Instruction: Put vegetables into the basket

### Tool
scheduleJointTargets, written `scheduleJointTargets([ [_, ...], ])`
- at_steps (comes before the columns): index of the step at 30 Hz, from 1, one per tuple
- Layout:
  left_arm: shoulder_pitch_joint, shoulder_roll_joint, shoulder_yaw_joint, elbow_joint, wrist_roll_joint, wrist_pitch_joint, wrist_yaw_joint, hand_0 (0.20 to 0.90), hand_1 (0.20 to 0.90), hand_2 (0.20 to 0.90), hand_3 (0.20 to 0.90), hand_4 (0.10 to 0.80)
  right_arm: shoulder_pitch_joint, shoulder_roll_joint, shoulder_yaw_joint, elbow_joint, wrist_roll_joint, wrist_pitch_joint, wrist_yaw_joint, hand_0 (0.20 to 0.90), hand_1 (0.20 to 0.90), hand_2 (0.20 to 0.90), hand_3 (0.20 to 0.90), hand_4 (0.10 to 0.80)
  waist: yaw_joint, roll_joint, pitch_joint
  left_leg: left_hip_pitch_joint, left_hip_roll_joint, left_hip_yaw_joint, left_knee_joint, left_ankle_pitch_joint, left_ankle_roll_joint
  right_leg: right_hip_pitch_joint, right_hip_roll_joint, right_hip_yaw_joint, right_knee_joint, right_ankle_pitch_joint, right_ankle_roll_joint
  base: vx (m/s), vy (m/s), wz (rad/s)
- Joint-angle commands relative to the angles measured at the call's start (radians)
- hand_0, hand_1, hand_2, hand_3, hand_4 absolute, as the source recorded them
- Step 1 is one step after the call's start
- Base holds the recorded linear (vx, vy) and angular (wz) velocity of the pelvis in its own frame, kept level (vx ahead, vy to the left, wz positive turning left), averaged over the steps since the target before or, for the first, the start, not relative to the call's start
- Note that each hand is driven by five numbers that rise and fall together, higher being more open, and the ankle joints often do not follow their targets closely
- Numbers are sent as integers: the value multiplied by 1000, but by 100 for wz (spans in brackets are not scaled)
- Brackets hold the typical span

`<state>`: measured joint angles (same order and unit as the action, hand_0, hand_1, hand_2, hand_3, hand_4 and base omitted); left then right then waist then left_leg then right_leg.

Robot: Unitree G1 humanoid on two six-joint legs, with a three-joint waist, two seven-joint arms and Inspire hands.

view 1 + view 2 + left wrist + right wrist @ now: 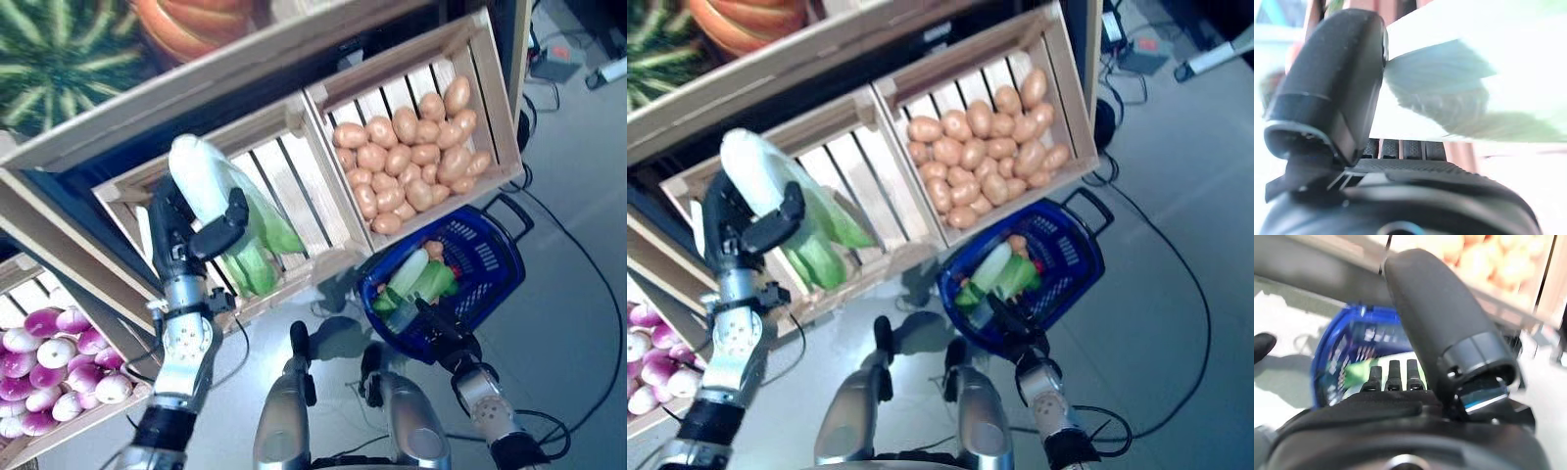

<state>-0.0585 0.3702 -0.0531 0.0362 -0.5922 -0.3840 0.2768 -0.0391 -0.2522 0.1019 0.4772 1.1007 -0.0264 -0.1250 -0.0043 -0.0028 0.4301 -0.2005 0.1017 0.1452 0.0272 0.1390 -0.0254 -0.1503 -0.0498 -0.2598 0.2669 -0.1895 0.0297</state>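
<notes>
My left hand [186, 240] is shut on a long white and green cabbage [211, 186] and holds it up in front of a slatted wooden crate [294, 211]. The left wrist view shows the thumb [1332, 88] pressed on the pale cabbage [1474, 73]. The blue basket [495, 259] stands on the floor right of centre. It holds a white and green leafy vegetable [416, 279] and a small orange one [433, 250]. My right hand [441, 333] is open with straight fingers at the basket's near rim [1327, 352].
A wooden stand with crates runs across the back and left. The potato crate [495, 98] overhangs the basket's far side. Grey floor lies to the right of the basket, with black cables across it.
</notes>
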Motion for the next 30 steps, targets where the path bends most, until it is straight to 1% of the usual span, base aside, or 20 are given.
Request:
scheduleJointTargets([
  [1,-27,3,31,-130,-124,-73,-112,300,300,300,300,400,57,7,-33,-110,-73,-111,115,900,900,900,900,800,2,-30,-155,51,-33,1,-26,-81,-35,72,-12,1,-217,167,26,77,15,10],
  [3,4,-5,19,-132,-142,-49,-138,300,300,300,300,400,77,6,-34,-153,-118,-127,155,900,900,900,900,800,4,-31,-181,75,-36,7,-42,-82,-31,91,-16,-6,-234,176,30,87,18,4],
  [5,26,-3,19,-134,-119,-30,-152,300,300,300,300,400,93,5,-38,-192,-134,-134,184,900,900,900,900,800,4,-34,-196,93,-38,11,-46,-89,-27,103,-18,-4,-240,179,35,78,22,5],
  [6,41,0,24,-142,-118,-6,-174,300,300,300,300,400,103,-1,-47,-234,-157,-146,220,900,900,900,900,800,3,-36,-210,98,-40,14,-46,-92,-22,105,-21,-3,-246,185,39,62,21,5],
  [8,56,11,28,-143,-103,7,-184,300,300,300,300,400,113,-18,-60,-285,-179,-139,264,900,900,900,900,800,1,-39,-226,112,-39,20,-53,-98,-19,115,-24,-4,-258,191,43,65,29,1],
  [9,61,19,30,-139,-113,26,-205,300,300,300,300,400,119,-37,-69,-317,-200,-143,318,900,900,900,900,800,-2,-38,-236,129,-41,24,-59,-104,-16,125,-26,-3,-265,193,47,102,47,-3],
  [10,63,25,34,-135,-110,49,-226,300,300,300,300,400,119,-63,-75,-367,-219,-115,368,900,900,900,900,800,-4,-40,-254,144,-41,29,-69,-106,-14,133,-28,-2,-276,200,53,89,42,-5],
  [11,63,26,34,-135,-108,50,-229,300,300,300,300,400,120,-65,-75,-371,-218,-115,373,900,900,900,900,800,-4,-40,-255,145,-41,29,-70,-106,-13,135,-28,-3,-278,200,53,100,38,-5],
  [12,63,36,34,-137,-100,76,-241,300,300,300,300,400,118,-102,-75,-414,-246,-77,439,900,900,900,900,800,-5,-41,-273,161,-43,35,-76,-111,-10,143,-30,2,-285,204,58,62,20,-3],
  [13,62,37,33,-137,-100,80,-244,300,300,300,300,400,118,-106,-75,-419,-251,-70,450,900,900,900,900,800,-5,-40,-275,162,-43,35,-77,-112,-10,143,-30,2,-286,205,58,92,27,-3],
  [15,67,46,30,-138,-93,100,-270,300,300,300,300,400,116,-159,-71,-475,-257,-20,537,900,900,900,900,800,-6,-45,-291,182,-41,43,-80,-121,-7,151,-34,7,-284,204,64,70,9,-3],
  [16,67,48,28,-138,-92,105,-274,300,300,300,300,400,115,-165,-71,-481,-260,-15,548,900,900,900,900,800,-6,-45,-292,184,-41,44,-81,-122,-7,153,-34,7,-285,205,65,74,-8,0],
  [17,71,57,23,-147,-78,120,-290,300,300,300,300,400,111,-199,-66,-519,-268,15,595,900,900,900,900,800,-3,-49,-303,194,-43,46,-86,-125,-6,161,-37,6,-295,210,69,54,-9,2],
  [18,72,58,22,-149,-75,125,-293,300,300,300,300,400,110,-203,-66,-524,-272,20,608,900,900,900,900,800,-3,-50,-304,197,-43,46,-87,-126,-6,162,-37,7,-297,211,70,83,-16,2],
  [19,83,68,20,-153,-67,137,-319,300,300,300,300,400,107,-234,-63,-566,-261,52,621,900,900,900,900,800,0,-52,-315,207,-43,47,-95,-126,-6,170,-39,9,-308,217,74,57,-14,2],
  [21,86,73,16,-153,-60,145,-333,300,300,300,300,400,102,-249,-61,-576,-265,68,649,900,900,900,900,800,2,-54,-320,213,-43,49,-99,-128,-7,174,-40,9,-313,219,75,54,-18,1],
  [22,81,86,7,-151,-60,162,-344,300,300,300,300,400,88,-272,-53,-586,-268,80,678,900,900,900,900,800,5,-56,-327,219,-43,49,-100,-132,-5,179,-39,12,-315,218,76,48,-20,1],
  [28,42,121,-34,-133,-80,184,-355,300,300,300,300,400,27,-344,-1,-612,-260,142,758,900,900,900,900,800,14,-56,-341,239,-45,50,-101,-140,-4,194,-44,12,-318,216,82,34,-11,1],
  [30,36,121,-44,-131,-96,180,-356,300,300,300,300,400,12,-351,19,-618,-256,157,752,900,900,900,900,800,17,-55,-346,246,-47,48,-100,-144,-4,201,-46,13,-319,214,82,27,0,0],
])
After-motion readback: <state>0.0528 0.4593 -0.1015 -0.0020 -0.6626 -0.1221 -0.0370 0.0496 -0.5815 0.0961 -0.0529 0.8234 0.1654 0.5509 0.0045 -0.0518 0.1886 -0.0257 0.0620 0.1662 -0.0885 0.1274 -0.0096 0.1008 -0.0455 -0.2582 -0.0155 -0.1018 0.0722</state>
